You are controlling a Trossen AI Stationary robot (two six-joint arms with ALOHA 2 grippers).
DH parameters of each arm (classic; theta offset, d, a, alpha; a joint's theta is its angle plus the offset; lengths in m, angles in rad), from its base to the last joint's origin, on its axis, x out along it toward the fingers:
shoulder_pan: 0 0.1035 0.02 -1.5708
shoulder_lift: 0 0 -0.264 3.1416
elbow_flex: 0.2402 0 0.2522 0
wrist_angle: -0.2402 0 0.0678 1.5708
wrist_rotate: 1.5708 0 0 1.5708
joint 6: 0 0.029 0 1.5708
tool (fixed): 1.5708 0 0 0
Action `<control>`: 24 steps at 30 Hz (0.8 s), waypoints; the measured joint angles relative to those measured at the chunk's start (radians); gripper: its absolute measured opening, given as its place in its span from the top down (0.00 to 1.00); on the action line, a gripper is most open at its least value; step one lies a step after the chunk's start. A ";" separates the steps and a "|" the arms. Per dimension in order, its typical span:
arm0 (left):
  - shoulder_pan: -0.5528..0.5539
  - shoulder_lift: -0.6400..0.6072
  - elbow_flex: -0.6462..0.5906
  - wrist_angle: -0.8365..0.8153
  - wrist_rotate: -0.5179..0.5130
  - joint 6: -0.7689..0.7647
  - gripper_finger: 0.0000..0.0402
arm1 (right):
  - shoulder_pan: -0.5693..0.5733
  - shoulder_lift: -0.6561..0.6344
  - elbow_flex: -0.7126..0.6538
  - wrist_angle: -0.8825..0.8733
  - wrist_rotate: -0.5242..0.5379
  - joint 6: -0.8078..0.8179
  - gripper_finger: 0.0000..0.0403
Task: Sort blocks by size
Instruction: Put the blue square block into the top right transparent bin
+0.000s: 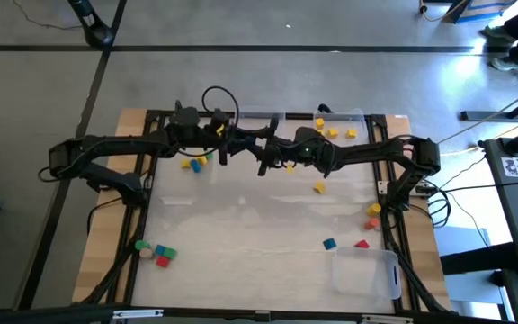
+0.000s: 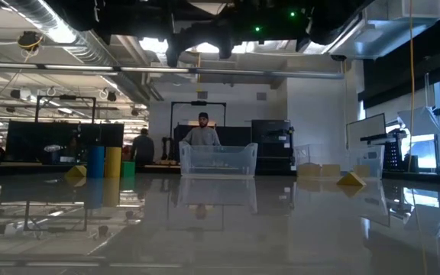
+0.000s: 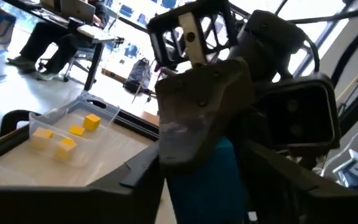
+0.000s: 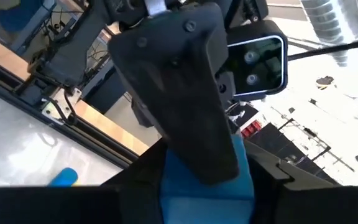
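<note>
yellow blocks in clear bin | blue block | red block

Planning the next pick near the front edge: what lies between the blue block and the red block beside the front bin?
Nothing. In the high view the blue block and red block sit apart, with only bare table between them.

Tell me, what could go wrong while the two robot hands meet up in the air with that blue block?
1. The blue block sits squeezed between the left gripper and the right gripper, well above the table. If neither grips it properly, it could drop and bounce away.
2. The two grippers are nearly touching, so a small wrong move might knock them together.
</note>
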 joint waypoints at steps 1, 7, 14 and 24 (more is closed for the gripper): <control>0.003 -0.002 0.000 0.002 0.001 0.003 0.49 | 0.003 0.000 0.000 -0.001 -0.014 0.006 0.65; 0.048 -0.047 0.000 -0.076 0.011 0.038 0.42 | 0.029 -0.008 -0.002 -0.029 0.032 0.011 0.67; 0.113 -0.148 0.001 -0.338 -0.052 0.130 0.43 | 0.040 -0.084 -0.001 -0.176 0.105 0.013 0.67; 0.156 -0.224 0.000 -0.741 -0.418 0.239 0.43 | 0.006 -0.196 -0.001 -0.503 0.244 0.068 0.67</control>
